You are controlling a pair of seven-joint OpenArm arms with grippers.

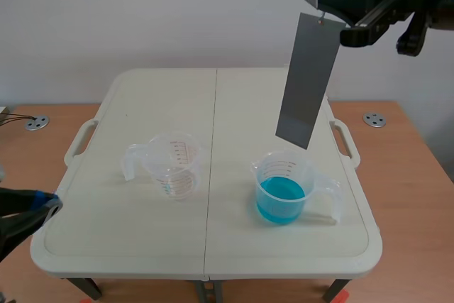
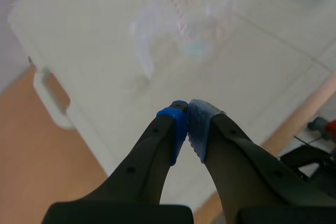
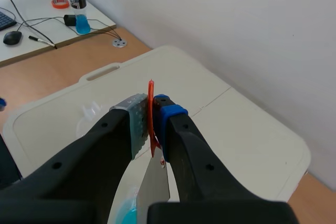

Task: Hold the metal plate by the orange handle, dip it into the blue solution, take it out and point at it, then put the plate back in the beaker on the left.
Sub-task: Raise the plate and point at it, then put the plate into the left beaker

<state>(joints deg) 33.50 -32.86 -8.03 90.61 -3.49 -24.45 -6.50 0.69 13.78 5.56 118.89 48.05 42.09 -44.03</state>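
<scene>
Item 1: right gripper [image 3: 152, 116], raised high on R side; on my wrist cam I see its jaws clamped on the thin orange handle [image 3: 151, 90]. Item 2: metal plate [image 1: 308, 79], grey, hangs from that handle, slightly tilted, lower end just above the beaker w/ blue solution [image 1: 282, 189], not in the liquid. Item 3: empty clear beaker [image 1: 172, 164], left of the blue one, well apart, both on the white table [image 1: 213, 97]. Item 4: left gripper [image 2: 187, 116], low by table's near-left corner, pads together, nothing btwn them.
</scene>
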